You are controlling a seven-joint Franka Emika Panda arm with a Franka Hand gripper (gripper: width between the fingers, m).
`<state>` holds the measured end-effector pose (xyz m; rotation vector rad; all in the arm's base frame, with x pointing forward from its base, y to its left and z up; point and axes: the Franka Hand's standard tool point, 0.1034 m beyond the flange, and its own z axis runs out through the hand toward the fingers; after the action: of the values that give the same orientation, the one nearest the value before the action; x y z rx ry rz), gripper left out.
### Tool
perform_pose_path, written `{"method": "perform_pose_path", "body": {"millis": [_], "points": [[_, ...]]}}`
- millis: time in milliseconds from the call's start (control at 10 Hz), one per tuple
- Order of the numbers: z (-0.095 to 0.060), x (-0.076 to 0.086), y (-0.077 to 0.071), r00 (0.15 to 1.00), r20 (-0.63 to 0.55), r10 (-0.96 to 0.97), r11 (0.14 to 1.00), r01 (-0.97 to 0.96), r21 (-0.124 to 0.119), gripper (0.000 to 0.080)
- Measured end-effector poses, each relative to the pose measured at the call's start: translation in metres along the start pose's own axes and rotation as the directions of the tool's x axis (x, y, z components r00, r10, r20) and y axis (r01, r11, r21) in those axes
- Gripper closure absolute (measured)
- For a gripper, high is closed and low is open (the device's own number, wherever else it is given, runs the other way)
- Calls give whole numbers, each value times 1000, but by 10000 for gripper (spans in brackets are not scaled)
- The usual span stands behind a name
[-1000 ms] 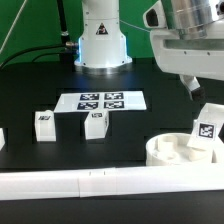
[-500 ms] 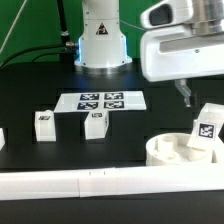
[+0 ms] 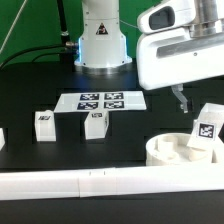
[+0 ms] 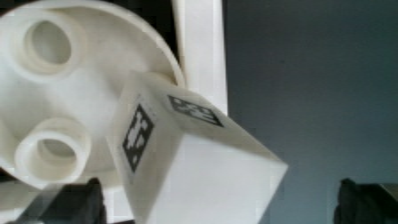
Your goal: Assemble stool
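Leg (image 3: 2, 138) at exterior view's left cut by edge. Seat disc (image 3: 165, 150) lower rim hidden behind rail (image 3: 60, 183). Fingertips (image 4: 68, 202) dark, blurred, cropped in wrist view.

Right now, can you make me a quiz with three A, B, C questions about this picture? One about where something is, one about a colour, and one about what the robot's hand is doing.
1. Where is the tilted leg?
A) held up in the air
B) leaning on the seat disc
C) lying alone, far from the seat

2. What colour is the seat disc?
A) white
B) red
C) blue

3. What is the gripper doing?
A) shut on a leg
B) open, holding nothing
C) shut on the seat

Answers:
1 B: both views show the leg tipped against the seat.
2 A: the seat is plain white in both views.
3 B: in the wrist view the fingers sit far apart with nothing pinched between them.
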<state>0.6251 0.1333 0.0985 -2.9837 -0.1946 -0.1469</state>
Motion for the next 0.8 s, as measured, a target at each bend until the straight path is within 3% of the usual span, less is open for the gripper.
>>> {"method": "perform_pose_path", "body": {"millis": [100, 200, 600, 700, 800], "points": [[3, -3, -1, 977, 14, -212, 977, 213, -25, 150], [12, -12, -8, 945, 41, -325, 944, 327, -35, 150], [11, -13, 1, 867, 41, -496, 866, 498, -36, 150], [12, -12, 3, 811, 49, -584, 810, 585, -41, 150], [13, -10, 5, 701, 57, -711, 698, 713, -65, 150]]}}
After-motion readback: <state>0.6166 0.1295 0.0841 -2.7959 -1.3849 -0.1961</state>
